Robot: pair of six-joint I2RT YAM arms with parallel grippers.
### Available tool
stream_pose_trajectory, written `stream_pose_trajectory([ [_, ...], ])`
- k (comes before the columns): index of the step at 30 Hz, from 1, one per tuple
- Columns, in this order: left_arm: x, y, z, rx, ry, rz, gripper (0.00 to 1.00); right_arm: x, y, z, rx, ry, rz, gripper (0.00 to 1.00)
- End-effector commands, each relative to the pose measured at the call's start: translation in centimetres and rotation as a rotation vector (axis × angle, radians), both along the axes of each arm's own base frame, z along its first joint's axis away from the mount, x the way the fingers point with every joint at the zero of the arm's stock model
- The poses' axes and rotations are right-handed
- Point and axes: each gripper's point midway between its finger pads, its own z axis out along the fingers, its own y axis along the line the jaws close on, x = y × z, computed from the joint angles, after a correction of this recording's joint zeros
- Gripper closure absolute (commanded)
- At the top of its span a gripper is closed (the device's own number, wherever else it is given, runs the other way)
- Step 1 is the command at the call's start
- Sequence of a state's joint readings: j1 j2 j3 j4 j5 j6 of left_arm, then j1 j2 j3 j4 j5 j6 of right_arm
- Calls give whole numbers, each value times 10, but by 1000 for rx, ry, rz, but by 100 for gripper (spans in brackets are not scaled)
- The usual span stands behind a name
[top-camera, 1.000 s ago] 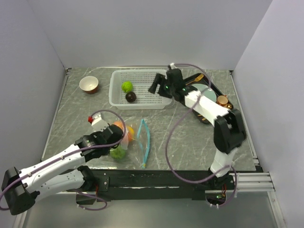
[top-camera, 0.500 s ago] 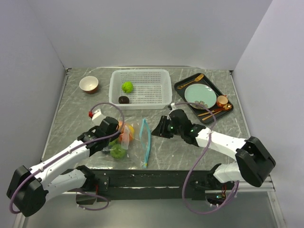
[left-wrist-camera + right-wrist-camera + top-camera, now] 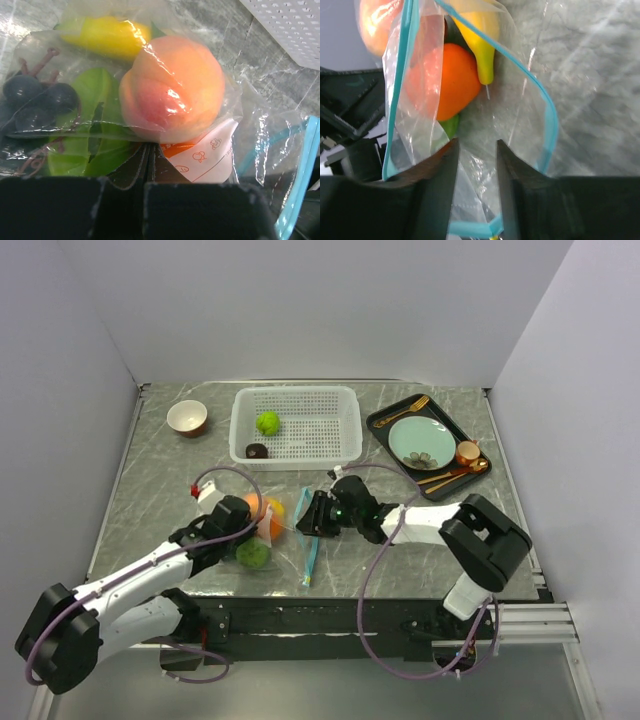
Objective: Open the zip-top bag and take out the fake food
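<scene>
The left gripper [image 3: 149, 167] is seen with its fingers pressed together, pinching the left end of the clear, crinkly plastic zip-top bag [image 3: 260, 125]. Just beyond the fingers, inside the zip-top bag, a round peach-coloured plastic peach [image 3: 172, 90] is pressed against the film. A yellow plastic banana [image 3: 102, 36], a bunch of dark purple plastic grapes [image 3: 35, 97] and a flat green plastic piece [image 3: 92, 127] are packed around it.

The right gripper [image 3: 474, 170] is held at the right end of the bag with its fingers parted. Clear film lies in the gap, and the teal-blue zip strip [image 3: 547, 115] curves past on either side of the fingers, so the mouth is seen open. An orange plastic fruit [image 3: 445, 87] lies further inside the bag.

The bag is stretched between the two grippers on the grey marbled table [image 3: 160, 480], near its near edge.

Farther back, a white perforated plastic basket [image 3: 335, 400] holds a green round fruit [image 3: 267, 422] and a dark brownish piece [image 3: 257, 451]. A small pale bowl [image 3: 187, 418] stands to its left, and a black tray [image 3: 375, 425] carrying a pale-green plate [image 3: 420, 432] stands to its right.
</scene>
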State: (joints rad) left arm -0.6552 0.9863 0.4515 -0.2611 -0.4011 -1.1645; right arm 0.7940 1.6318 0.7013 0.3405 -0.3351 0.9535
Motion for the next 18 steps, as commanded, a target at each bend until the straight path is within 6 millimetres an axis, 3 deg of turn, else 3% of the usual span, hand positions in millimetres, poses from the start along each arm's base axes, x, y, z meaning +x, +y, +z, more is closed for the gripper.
stream_pose_trajectory([
  [1,-6,0,-17,0,39,-14,99,17,30,33,125,-70,13,43],
  [6,-8,-4,-22,-13,40,-31,99,18,42,29,132,-47,13,32],
  [18,-18,-10,-44,-6,88,-89,99,21,64,18,103,-30,22,25],
])
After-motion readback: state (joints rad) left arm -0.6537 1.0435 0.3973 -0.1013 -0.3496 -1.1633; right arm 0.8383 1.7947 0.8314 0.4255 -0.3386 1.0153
